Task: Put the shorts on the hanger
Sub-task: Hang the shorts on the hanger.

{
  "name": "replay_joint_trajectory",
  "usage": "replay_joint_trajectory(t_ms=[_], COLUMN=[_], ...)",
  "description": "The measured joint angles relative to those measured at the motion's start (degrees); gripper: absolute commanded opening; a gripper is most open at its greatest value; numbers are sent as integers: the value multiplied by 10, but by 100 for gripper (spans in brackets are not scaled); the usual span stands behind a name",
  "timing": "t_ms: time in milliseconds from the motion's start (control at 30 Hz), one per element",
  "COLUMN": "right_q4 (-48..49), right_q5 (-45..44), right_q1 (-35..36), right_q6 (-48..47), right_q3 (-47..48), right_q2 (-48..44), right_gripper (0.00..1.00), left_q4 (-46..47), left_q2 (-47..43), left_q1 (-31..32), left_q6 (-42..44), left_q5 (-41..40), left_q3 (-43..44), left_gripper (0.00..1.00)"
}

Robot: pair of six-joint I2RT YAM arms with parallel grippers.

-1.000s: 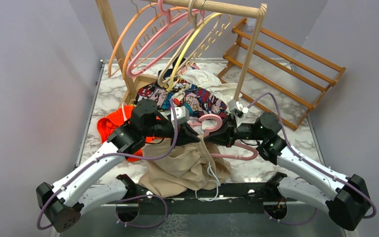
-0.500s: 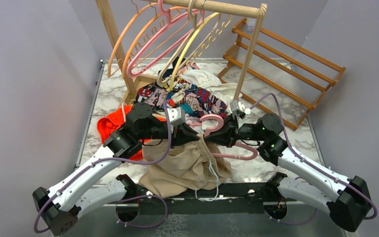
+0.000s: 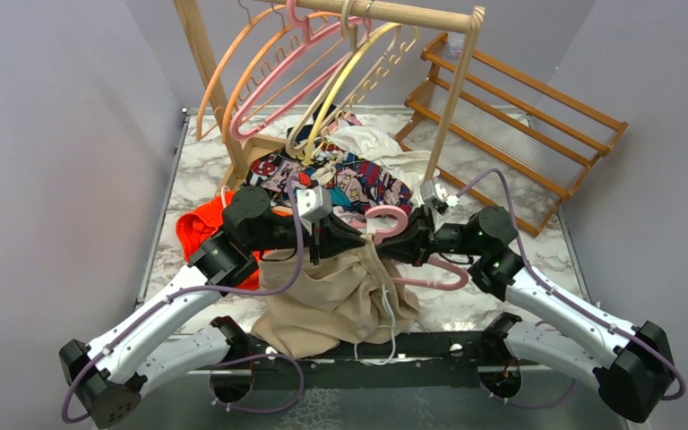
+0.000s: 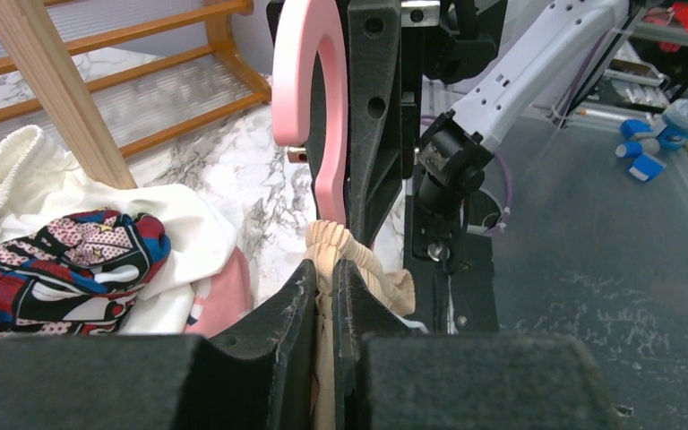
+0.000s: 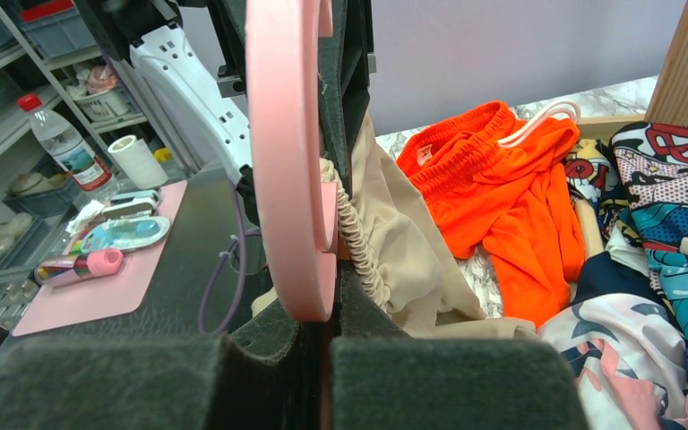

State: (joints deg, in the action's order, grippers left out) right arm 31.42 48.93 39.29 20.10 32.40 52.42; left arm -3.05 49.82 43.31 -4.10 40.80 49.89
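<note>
The beige shorts (image 3: pixel 340 296) hang in a bunch between the two arms, the white drawstring (image 3: pixel 387 309) trailing down. My left gripper (image 3: pixel 355 240) is shut on the gathered waistband (image 4: pixel 339 255), lifted off the table. My right gripper (image 3: pixel 392 244) is shut on the pink hanger (image 3: pixel 385 222), whose hook curves up between the two grippers. The hanger's arm (image 3: pixel 439 273) runs under the right wrist. In the right wrist view the hanger (image 5: pixel 287 179) stands edge-on beside the waistband (image 5: pixel 358 242). In the left wrist view the hook (image 4: pixel 309 90) rises just beyond the waistband.
A wooden rack (image 3: pixel 412 18) with orange, pink and yellow hangers (image 3: pixel 322 63) stands behind. A comic-print cloth (image 3: pixel 349 184) and a white garment (image 3: pixel 376 143) lie at the back centre. An orange garment (image 3: pixel 202 228) lies at the left. A slatted wooden shelf (image 3: pixel 520 125) leans at the right.
The left gripper has lifted the waistband a little and drawn up to the hanger hook. The right gripper holds the hanger almost still.
</note>
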Motion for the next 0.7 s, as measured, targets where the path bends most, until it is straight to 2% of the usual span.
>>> replay_joint_trajectory(t_ms=[200, 333, 367, 500, 700], right_q4=[22, 71, 91, 166, 240], right_q5=[0, -3, -6, -22, -36], right_q1=[0, -1, -2, -3, -2], right_q6=[24, 64, 77, 131, 190], right_q3=[0, -4, -9, -38, -54], right_q2=[7, 13, 15, 21, 36], right_gripper=[1, 1, 1, 1, 1], left_q4=[57, 84, 91, 99, 94], left_q2=[22, 43, 47, 50, 38], left_q1=[0, 0, 0, 0, 3], left_q6=[-46, -72, -79, -91, -97], left_q5=[5, 15, 18, 23, 22], left_q3=[1, 12, 13, 13, 14], left_gripper=[0, 0, 8, 52, 89])
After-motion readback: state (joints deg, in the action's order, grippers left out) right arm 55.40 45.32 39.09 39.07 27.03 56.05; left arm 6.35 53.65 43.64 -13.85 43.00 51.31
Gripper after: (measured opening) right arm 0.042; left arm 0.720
